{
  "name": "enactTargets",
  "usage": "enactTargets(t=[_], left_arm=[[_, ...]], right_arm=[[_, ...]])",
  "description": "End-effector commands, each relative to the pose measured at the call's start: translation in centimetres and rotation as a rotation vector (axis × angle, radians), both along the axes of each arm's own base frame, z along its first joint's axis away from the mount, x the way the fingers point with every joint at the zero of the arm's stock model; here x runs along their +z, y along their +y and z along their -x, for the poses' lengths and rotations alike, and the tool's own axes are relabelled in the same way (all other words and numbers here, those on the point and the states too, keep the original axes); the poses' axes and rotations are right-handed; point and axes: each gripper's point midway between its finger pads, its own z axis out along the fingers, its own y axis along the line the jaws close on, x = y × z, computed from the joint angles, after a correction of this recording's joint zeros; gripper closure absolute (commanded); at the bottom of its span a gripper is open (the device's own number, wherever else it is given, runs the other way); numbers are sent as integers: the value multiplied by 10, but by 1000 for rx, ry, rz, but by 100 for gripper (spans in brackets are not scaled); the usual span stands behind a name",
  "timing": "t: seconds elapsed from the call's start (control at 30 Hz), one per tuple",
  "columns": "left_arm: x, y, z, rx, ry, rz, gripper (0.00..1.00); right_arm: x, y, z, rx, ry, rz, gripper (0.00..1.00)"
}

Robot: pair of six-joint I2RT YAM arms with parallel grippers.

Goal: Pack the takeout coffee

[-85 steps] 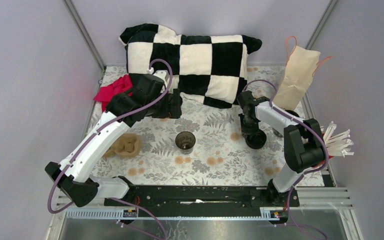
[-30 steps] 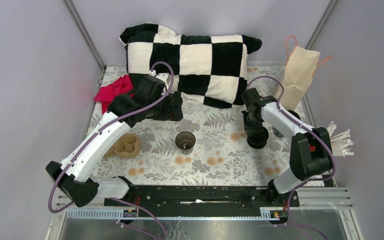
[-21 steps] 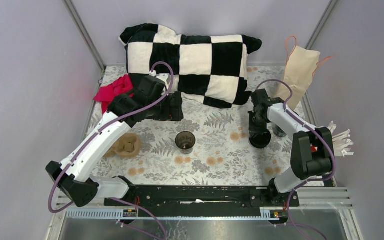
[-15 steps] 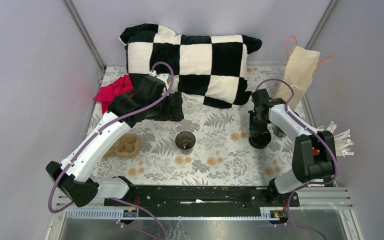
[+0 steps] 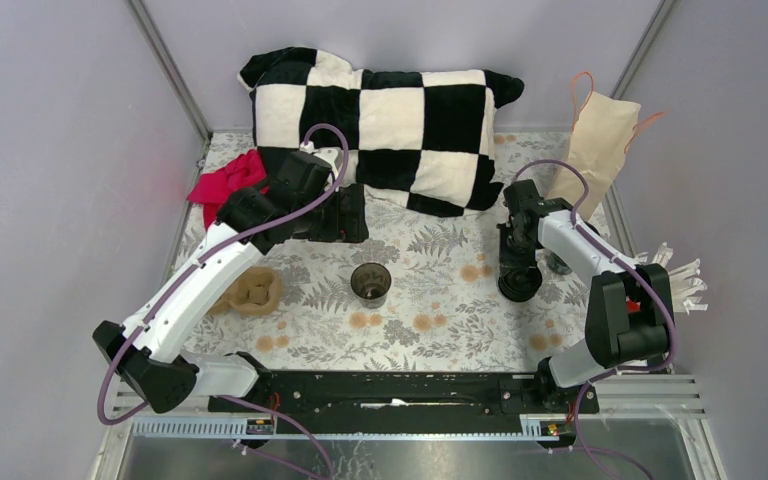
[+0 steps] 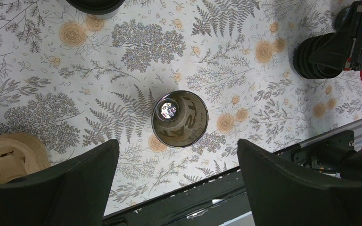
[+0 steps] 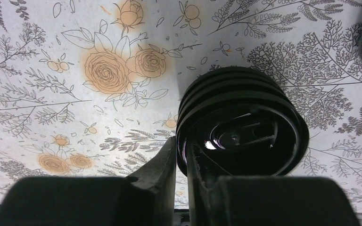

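Top external view, 3 o'clock side of the table: finds the right end effector planted on a black lid stack, apparently several sip lids nested together. Confirmed from the right wrist view: nearly closed, pinching the top rim near its 8 o'clock edge, one finger outside and one inside. Cannot tell how many lids are caught in that pinch.

Changed over the last few seconds: shifted the right elbow and wrist out toward 3 o'clock, ending steeper over the stack. Nudged the stack only slightly, leaving it on the table. Left everything else alone: open cup unmoved at table centre, lidless. Above it, the left end effector at full spread, holding nothing. Pulp carrier at the cup's 9 o'clock, with no cup in it.

Judged from that: reads as a re-angling of the grip for peeling a lid off, not a lift yet. Means no capping done and no packing begun. Risks dragging up the whole stack instead of a single lid.
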Motion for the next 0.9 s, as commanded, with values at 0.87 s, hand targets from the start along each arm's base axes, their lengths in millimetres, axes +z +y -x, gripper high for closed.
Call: enactTargets(t=[0.87], left_arm=[[49, -31, 11, -143, -44, 309, 1]], right_arm=[[257, 227, 5, 261, -97, -1433, 91]])
